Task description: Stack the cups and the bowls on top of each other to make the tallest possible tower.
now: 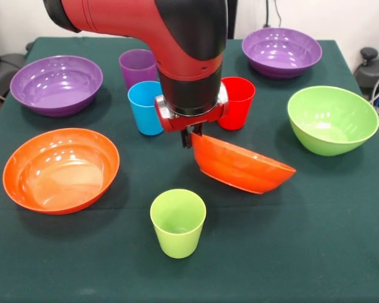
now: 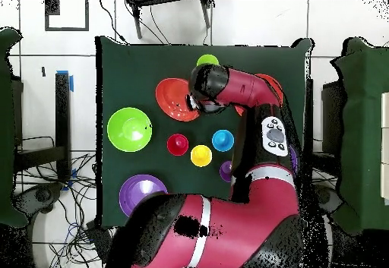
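I counted five bowls: two orange, two purple, one green bowl. Five cups: green cup, blue, purple, red, plus yellow overhead. My gripper clenched the tilted orange bowl by its rim, beyond the green cup. No writing was readable.

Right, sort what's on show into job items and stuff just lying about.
Job: tilted orange bowl in the jaws, other orange bowl, left purple bowl, right purple bowl, green bowl, light green cup, blue cup, purple cup, red cup, yellow cup.
Lying about: floor cables.
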`<state>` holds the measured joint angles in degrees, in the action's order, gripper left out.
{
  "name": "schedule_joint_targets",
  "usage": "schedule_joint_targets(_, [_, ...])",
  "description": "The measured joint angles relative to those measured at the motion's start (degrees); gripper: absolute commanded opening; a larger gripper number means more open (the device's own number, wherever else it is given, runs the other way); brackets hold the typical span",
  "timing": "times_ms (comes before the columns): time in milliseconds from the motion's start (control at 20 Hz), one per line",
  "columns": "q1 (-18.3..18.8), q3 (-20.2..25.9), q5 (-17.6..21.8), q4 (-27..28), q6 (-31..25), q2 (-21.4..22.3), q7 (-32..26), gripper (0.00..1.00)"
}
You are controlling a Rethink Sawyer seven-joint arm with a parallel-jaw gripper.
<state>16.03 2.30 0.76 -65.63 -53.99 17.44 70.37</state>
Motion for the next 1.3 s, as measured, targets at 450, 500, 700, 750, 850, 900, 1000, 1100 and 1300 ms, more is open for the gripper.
schedule_joint_targets(450, [0.0,-1.1,0.0,0.1,-3.9,-1.0,0.0,0.0])
schedule_joint_targets(500, [0.0,-1.1,0.0,0.1,-4.0,-1.0,0.0,0.0])
schedule_joint_targets(700, [0.0,-1.1,0.0,0.1,-4.2,-1.2,0.0,0.0])
schedule_joint_targets(750, [0.0,-1.1,0.0,0.1,-4.2,-1.3,0.0,0.0])
schedule_joint_targets(850, [0.0,-1.1,0.0,0.1,-4.4,-1.3,0.0,0.0])
schedule_joint_targets(900, [0.0,-1.1,-0.1,0.1,-4.5,-1.4,0.0,0.0])
schedule_joint_targets(1000, [0.0,-1.1,-0.1,0.1,-4.8,-1.4,0.0,0.0])
schedule_joint_targets(1100, [0.0,-1.1,-0.1,0.2,-5.3,-1.5,0.0,0.0])
schedule_joint_targets(1300, [0.0,-1.1,-0.1,0.2,-6.5,-1.6,0.0,0.0])
